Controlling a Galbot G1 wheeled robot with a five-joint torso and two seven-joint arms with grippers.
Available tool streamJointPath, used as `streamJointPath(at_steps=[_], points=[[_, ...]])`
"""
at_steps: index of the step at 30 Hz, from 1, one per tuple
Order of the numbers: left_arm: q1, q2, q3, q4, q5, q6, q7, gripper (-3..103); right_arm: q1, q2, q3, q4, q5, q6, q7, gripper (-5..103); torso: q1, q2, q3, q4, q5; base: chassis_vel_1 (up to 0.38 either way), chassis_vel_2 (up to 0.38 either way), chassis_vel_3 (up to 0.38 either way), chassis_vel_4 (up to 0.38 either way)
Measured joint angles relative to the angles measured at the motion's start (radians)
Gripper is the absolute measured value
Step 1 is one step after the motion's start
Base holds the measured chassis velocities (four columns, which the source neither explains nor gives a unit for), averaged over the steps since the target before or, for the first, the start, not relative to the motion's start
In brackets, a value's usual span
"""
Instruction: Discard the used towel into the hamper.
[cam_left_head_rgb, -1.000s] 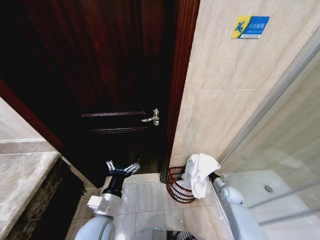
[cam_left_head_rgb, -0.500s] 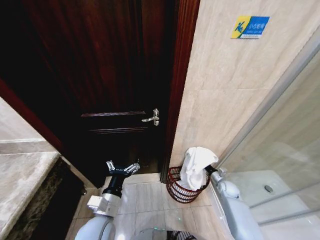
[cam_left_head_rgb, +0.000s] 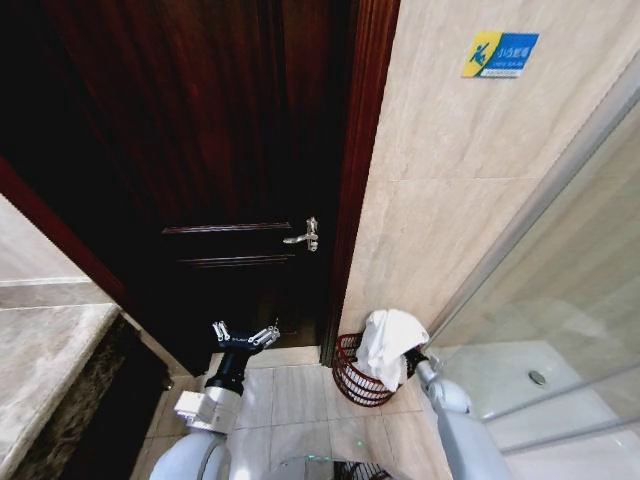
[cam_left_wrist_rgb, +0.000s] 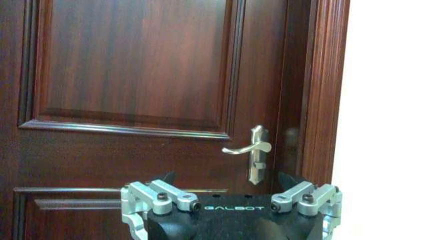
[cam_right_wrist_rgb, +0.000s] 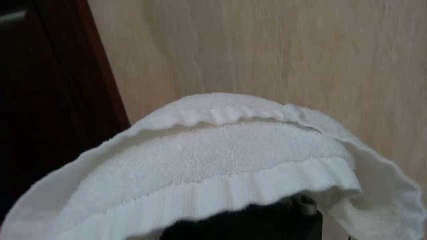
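Note:
The white used towel (cam_left_head_rgb: 388, 343) hangs bunched over the rim of the hamper (cam_left_head_rgb: 352, 378), a small dark red wire basket on the floor in the corner by the door frame. Its lower end dips into the hamper's mouth. My right gripper (cam_left_head_rgb: 411, 357) holds the towel from the right side, with its fingers buried under the cloth. In the right wrist view the towel (cam_right_wrist_rgb: 220, 155) drapes across the gripper in front of the beige wall. My left gripper (cam_left_head_rgb: 244, 337) is open and idle, held low in front of the door, left of the hamper.
A dark wooden door (cam_left_head_rgb: 200, 150) with a silver lever handle (cam_left_head_rgb: 303, 236) stands behind the hamper. A beige tiled wall (cam_left_head_rgb: 470, 200) rises to the right. A glass shower panel (cam_left_head_rgb: 570, 300) lies at the far right and a stone counter (cam_left_head_rgb: 40, 360) at the far left.
My right arm has carried the towel left and down, still over the hamper's rim. The left arm has not moved.

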Motion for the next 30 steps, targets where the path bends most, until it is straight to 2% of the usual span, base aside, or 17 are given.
streamJointPath(at_steps=[6, 15, 22, 28, 30], points=[[0.000, 0.000, 0.000, 0.000, 0.000, 0.000, 0.000, 100, 0.002, -0.003, 0.006, -0.058, -0.006, -0.041, -0.013, 11, 0.000, 0.000, 0.000, 0.0000, 0.0005, 0.000, 0.000, 0.000, 0.000], [0.000, 0.000, 0.000, 0.000, 0.000, 0.000, 0.000, 100, 0.085, -0.034, -0.017, -0.164, -0.021, -0.084, 0.006, 11, 0.000, 0.000, 0.000, -0.0001, 0.0005, 0.000, 0.000, 0.000, 0.000], [0.000, 0.000, 0.000, 0.000, 0.000, 0.000, 0.000, 100, 0.224, -0.055, -0.084, -0.253, -0.021, -0.141, 0.022, 11, 0.000, 0.000, 0.000, -0.0002, 0.0008, 0.000, 0.000, 0.000, 0.000], [0.000, 0.000, 0.000, 0.000, 0.000, 0.000, 0.000, 100, 0.311, -0.057, -0.114, -0.288, -0.029, -0.153, 0.021, 11, 0.000, 0.000, 0.000, 0.0003, 0.0000, 0.000, 0.000, 0.000, 0.000], [0.000, 0.000, 0.000, 0.000, 0.000, 0.000, 0.000, 100, 0.346, -0.055, -0.118, -0.324, -0.042, -0.146, 0.016, 11, 0.000, 0.000, 0.000, -0.0008, 0.0005, 0.000, 0.000, 0.000, 0.000]])
